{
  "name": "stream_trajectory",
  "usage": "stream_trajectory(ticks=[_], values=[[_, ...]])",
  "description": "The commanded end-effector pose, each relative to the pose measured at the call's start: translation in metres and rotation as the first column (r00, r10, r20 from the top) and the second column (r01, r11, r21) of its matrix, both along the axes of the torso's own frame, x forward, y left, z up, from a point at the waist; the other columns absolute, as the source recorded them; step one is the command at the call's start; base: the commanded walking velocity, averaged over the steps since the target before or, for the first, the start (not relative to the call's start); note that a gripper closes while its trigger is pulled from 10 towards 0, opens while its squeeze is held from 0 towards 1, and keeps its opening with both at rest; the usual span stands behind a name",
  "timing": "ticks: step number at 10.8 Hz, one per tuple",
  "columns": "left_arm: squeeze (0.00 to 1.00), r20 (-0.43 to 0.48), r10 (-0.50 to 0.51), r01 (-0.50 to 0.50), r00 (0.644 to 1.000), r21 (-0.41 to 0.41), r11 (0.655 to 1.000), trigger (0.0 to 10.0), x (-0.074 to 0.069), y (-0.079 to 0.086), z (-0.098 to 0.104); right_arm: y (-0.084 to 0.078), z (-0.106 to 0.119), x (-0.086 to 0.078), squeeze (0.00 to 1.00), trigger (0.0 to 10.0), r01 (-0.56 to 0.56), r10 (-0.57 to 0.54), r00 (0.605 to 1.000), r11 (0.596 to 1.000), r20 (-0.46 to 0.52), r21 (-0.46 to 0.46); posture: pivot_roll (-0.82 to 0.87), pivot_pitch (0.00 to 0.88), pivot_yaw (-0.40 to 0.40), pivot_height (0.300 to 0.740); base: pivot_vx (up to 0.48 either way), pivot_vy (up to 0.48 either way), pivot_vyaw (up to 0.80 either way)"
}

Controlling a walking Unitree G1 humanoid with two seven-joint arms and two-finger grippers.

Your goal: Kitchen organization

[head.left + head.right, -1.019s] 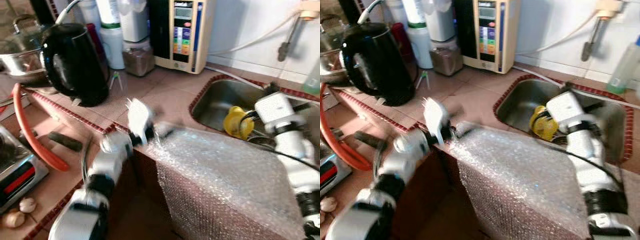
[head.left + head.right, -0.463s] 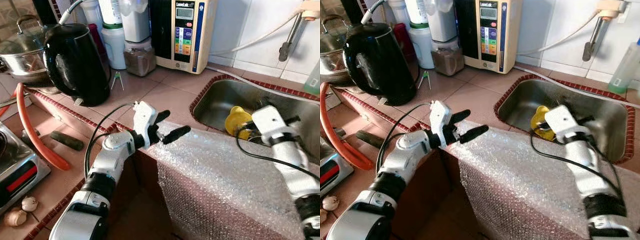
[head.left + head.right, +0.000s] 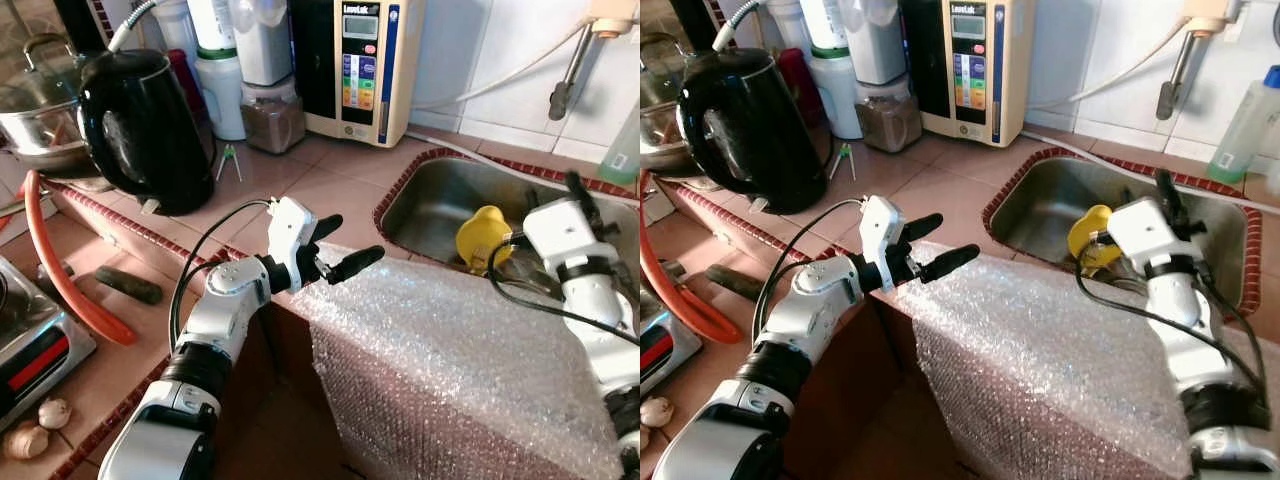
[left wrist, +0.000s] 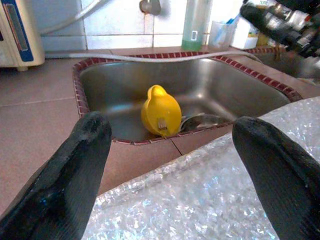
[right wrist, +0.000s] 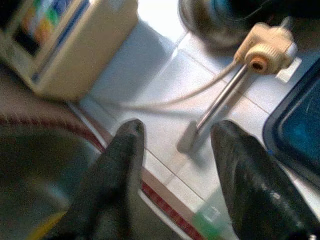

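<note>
Yellow plastic, a small lidded jug (image 3: 483, 233), lies in the steel sink (image 3: 440, 195) at centre right of the frame, tipped against the near wall. Just right of it the right gripper (image 3: 585, 200) is raised over the basin, its jaws parted and holding nothing, pointing toward the wall tap (image 5: 260, 52). At centre frame the left gripper (image 3: 338, 247) hovers over the tiled counter (image 3: 320, 185) beside the sink's edge, jaws spread wide and empty, aimed at the jug, which sits well apart between its fingers (image 4: 75, 165) in the wrist view. Bubble wrap (image 3: 450, 340) drapes over the counter's front edge beneath it. A black kettle (image 3: 140, 130) stands at upper left.
</note>
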State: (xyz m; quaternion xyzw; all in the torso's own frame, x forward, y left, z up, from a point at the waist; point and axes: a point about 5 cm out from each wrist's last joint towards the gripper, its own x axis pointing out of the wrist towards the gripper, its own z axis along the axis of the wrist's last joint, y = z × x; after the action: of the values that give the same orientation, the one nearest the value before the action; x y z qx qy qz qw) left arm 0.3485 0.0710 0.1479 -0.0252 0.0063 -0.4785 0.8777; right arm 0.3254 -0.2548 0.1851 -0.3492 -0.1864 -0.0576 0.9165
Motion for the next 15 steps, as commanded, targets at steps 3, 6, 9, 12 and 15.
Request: stream_trajectory(ticks=[3,6,9,12,15], values=[[0.00,0.062,0.181,-0.177,0.982,-0.059,0.982,10.0,0.013,0.014,0.017,0.031,0.001,-0.025,1.00,10.0,-0.104,0.100,0.994,0.986,0.038,0.127,-0.04,0.000,0.074,0.740,0.000,0.000,0.00],[0.00,0.158,0.365,-0.362,0.918,-0.047,0.931,10.0,0.019,0.038,0.024,0.051,-0.005,-0.037,1.00,10.0,-0.125,0.120,0.992,0.969,0.037,0.213,-0.04,0.000,0.051,0.740,0.000,0.000,0.00],[0.00,0.249,0.586,-0.607,0.771,0.010,0.795,10.0,0.014,0.093,0.012,0.078,-0.018,-0.058,1.00,10.0,-0.141,0.157,0.987,0.948,-0.034,0.284,0.01,0.000,0.002,0.740,0.000,0.000,0.00],[0.00,0.280,0.692,-0.729,0.665,0.045,0.683,10.0,-0.006,0.135,0.000,0.093,-0.022,-0.054,1.00,10.0,-0.175,0.201,0.978,0.940,-0.060,0.294,0.09,0.000,-0.032,0.740,0.000,0.000,0.00],[0.00,0.304,0.747,-0.796,0.592,0.075,0.600,10.0,-0.025,0.158,-0.008,0.094,-0.026,-0.053,1.00,10.0,-0.191,0.224,0.971,0.938,-0.086,0.289,0.13,0.000,-0.026,0.740,0.000,0.000,0.00]])
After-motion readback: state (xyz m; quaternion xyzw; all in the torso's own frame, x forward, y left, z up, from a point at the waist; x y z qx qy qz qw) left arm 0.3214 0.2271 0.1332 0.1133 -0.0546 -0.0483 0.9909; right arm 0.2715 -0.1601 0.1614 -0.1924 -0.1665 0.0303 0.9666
